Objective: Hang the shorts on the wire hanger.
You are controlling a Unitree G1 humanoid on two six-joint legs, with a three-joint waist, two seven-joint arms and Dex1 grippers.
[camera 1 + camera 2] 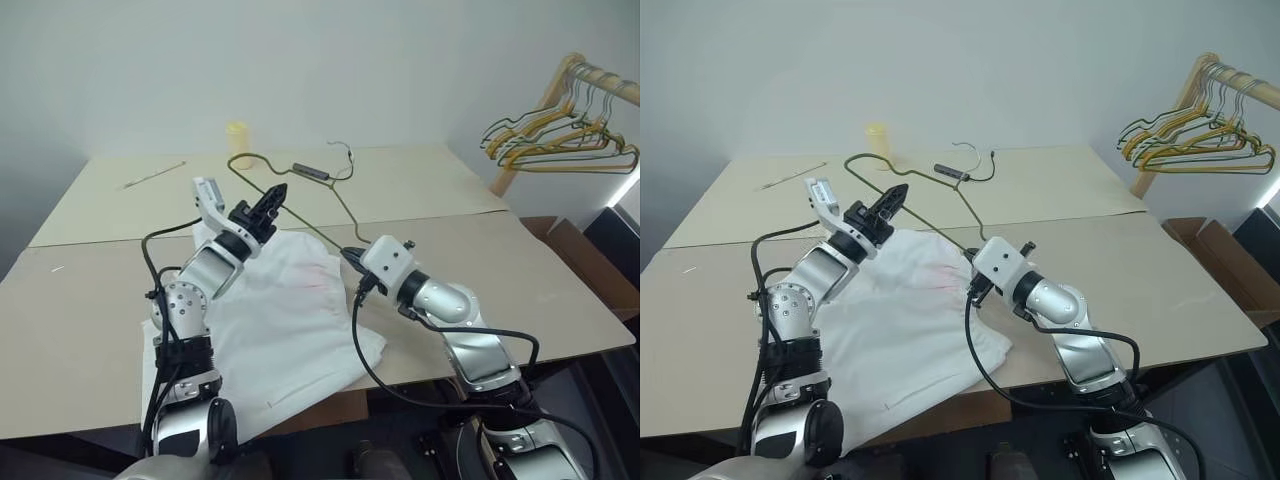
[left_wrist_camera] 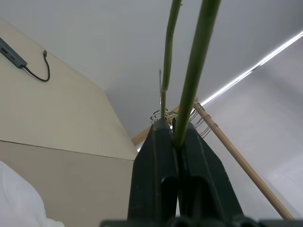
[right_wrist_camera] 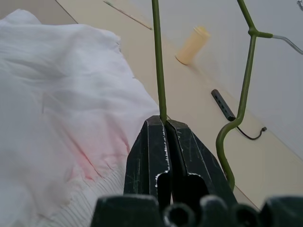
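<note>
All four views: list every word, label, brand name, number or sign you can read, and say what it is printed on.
None can be read.
The shorts: faint pink print and tiny marks, no legible letters.
The yellow cup: no lettering visible.
The dark adapter with cable: any marking is too small to read.
The wire hanger and the table: plain, no text.

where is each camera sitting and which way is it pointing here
Left eye view: head camera, looking forward and down at the table; both arms show.
Right eye view: the stereo twin, same scene.
Left wrist view: along the left gripper, shut on the wire hanger.
Right wrist view: along the right gripper, also shut on the hanger, beside the shorts.
Shared: hanger and table.
</note>
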